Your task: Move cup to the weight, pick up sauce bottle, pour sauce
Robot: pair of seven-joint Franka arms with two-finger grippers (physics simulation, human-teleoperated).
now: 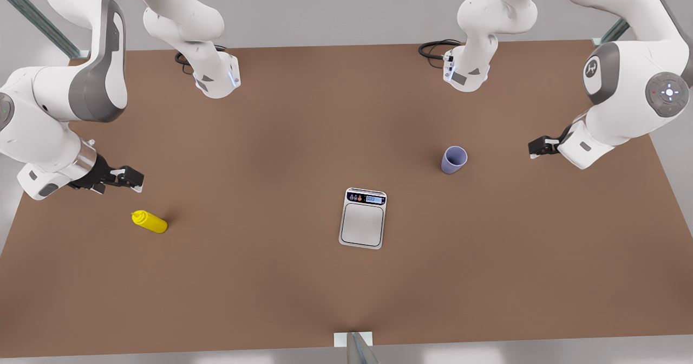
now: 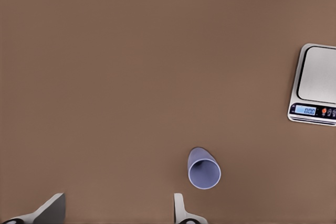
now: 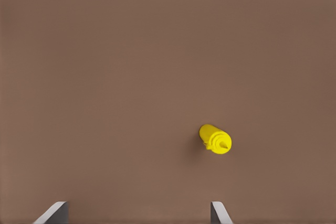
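The lavender cup [image 1: 453, 160] sits on the brown table toward the front view's right, its dark inside showing. My left gripper [image 1: 537, 147] hovers open just right of it; in the left wrist view its fingers [image 2: 54, 206] are spread wide, with the cup [image 2: 204, 169] beyond one tip. The silver-grey weight [image 1: 363, 218] lies flat at the table's middle, display strip lit [image 2: 314, 110]. The yellow sauce bottle [image 1: 150, 221] rests at the front view's left. My right gripper [image 1: 133, 180] hangs open above and behind it, apart from the bottle [image 3: 215, 139]. No sauce droplets are in sight.
Both arm bases [image 1: 216, 77] [image 1: 466, 71] stand at the table's far edge with black cables beside them. A small metal bracket [image 1: 353, 341] sits at the near edge. Bare brown tabletop [image 1: 260, 163] spreads between bottle, weight and cup.
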